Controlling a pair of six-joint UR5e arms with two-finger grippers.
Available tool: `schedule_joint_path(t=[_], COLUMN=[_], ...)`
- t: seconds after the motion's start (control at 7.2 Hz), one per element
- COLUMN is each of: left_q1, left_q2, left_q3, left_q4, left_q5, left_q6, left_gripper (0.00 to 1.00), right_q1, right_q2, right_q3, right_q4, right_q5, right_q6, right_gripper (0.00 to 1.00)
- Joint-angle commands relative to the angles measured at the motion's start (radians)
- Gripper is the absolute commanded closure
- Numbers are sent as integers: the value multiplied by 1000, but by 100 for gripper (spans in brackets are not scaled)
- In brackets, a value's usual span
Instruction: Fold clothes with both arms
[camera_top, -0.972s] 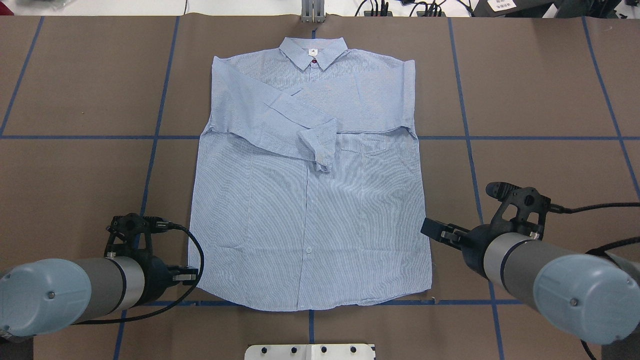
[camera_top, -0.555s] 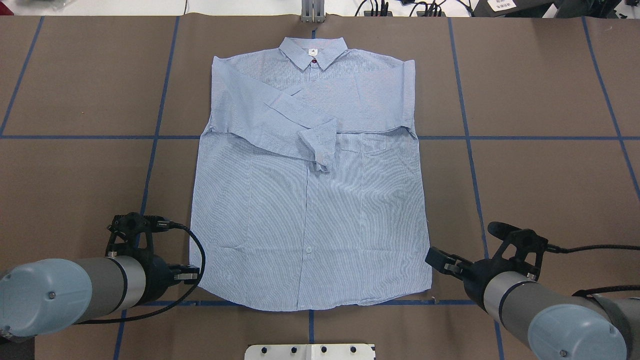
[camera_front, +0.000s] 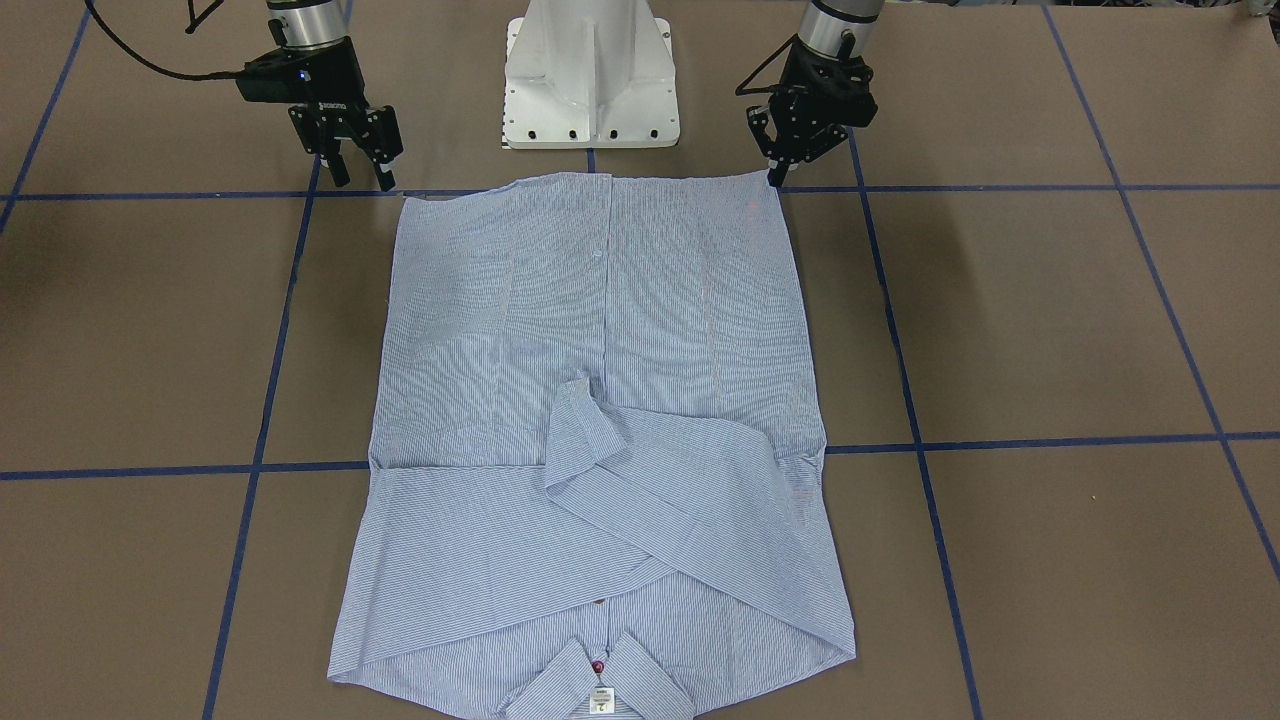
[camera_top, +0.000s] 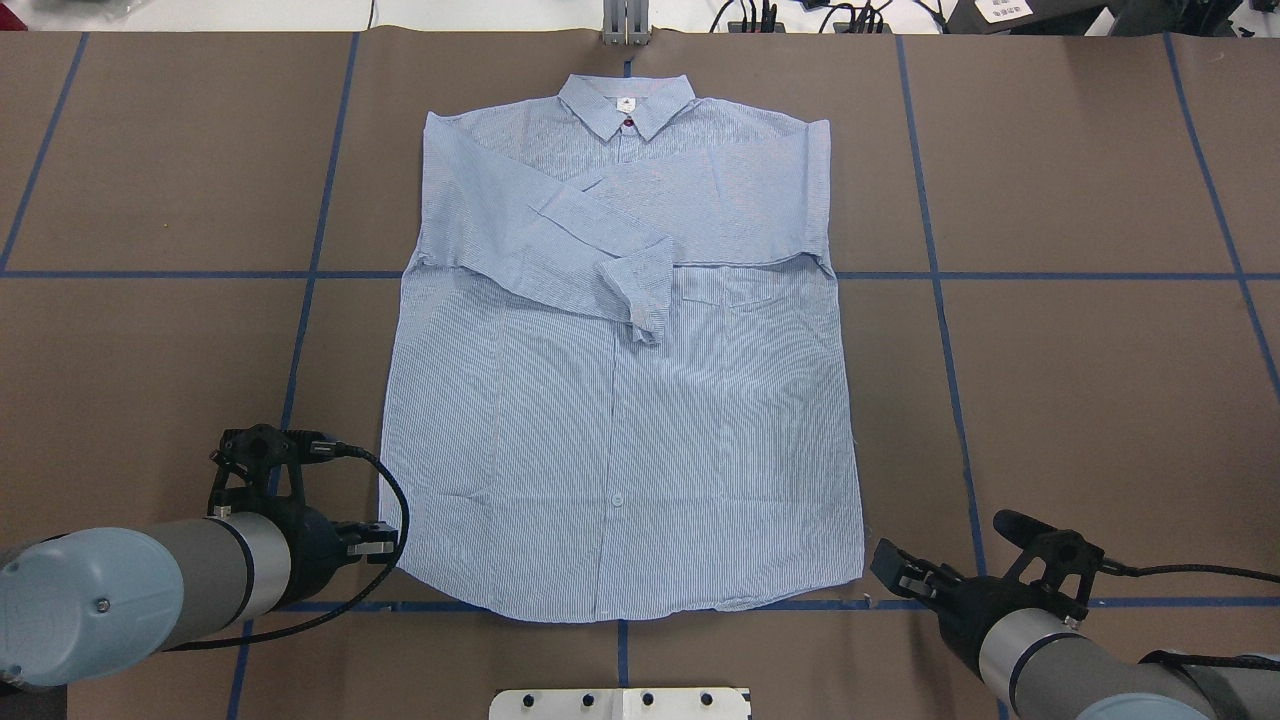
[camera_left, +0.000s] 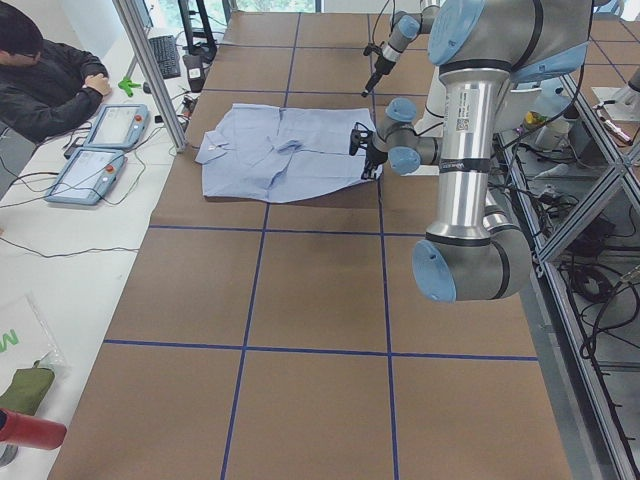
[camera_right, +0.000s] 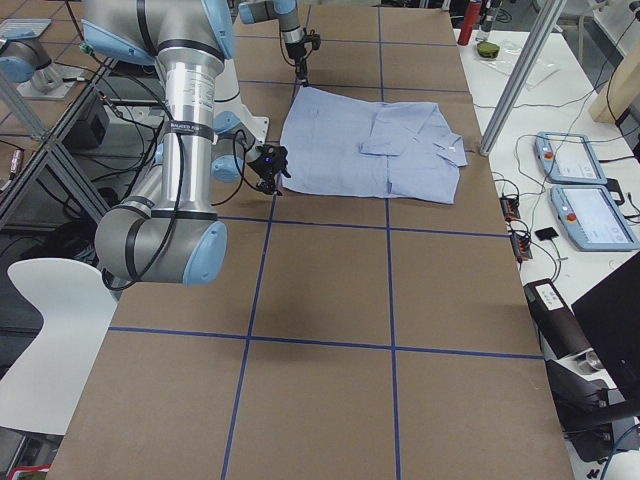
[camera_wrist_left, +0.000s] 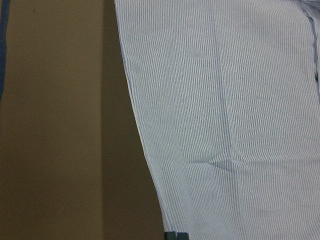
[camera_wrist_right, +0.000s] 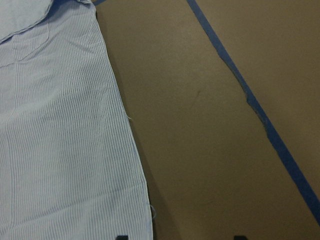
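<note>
The light blue striped shirt (camera_top: 620, 400) lies flat on the brown table, collar far from me, with both sleeves folded across the chest. My left gripper (camera_top: 378, 545) is at the hem's near left corner. In the left wrist view its tips (camera_wrist_left: 175, 235) are together over the shirt's edge (camera_wrist_left: 225, 100), shut on the hem. My right gripper (camera_top: 892, 575) is open just outside the near right hem corner. In the right wrist view its fingertips (camera_wrist_right: 121, 236) stand wide apart, beside the shirt's edge (camera_wrist_right: 60, 150). The front view shows both, left (camera_front: 775, 178) and right (camera_front: 360, 172).
The white pedestal base (camera_front: 592, 80) stands just behind the hem. Blue tape lines (camera_top: 1050, 275) cross the table. A person (camera_left: 45, 70) sits by teach pendants (camera_left: 100, 150) at the collar end. Cables (camera_top: 780, 15) lie beyond the far edge.
My right gripper has moved back toward me along the shirt's right edge, down to the hem corner. My left gripper has hardly moved. The shirt lies as before.
</note>
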Motion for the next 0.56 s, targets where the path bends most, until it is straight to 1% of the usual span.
schedule_joint_path(t=[0.0,0.28,0.42], left_q1=[1,1,1], left_q2=[1,1,2], left_q3=[-2,-5,-5], left_q4=[0,0,0], left_q5=[12,12,12], left_q6=[0,0,0], left_gripper=[100,100,100], right_q1=[-18,-18,-18], right_q2=[72,162,163], right_q3=[-12,-102,-105], right_q4=[-98,-119,-119], right_q5=[-10,-22,-22], right_q6=[31,34,34], right_gripper=[37,39,44])
